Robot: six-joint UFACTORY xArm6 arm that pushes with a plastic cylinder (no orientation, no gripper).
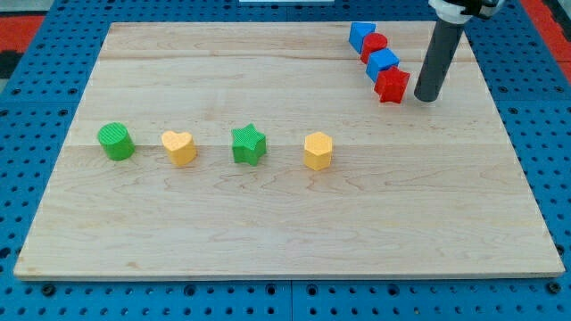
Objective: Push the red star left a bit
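The red star [391, 85] lies near the view's top right of the wooden board, touching the lower blue block [383, 63] just above it. My tip [426, 97] stands on the board just to the right of the red star, a small gap apart. A red round block [374, 44] and another blue block [360, 35] continue the diagonal line up and to the left.
A row of blocks crosses the board's middle left: a green cylinder [116, 141], a yellow heart [179, 147], a green star [249, 144] and a yellow hexagon [318, 150]. The board [285, 214] lies on a blue pegboard table.
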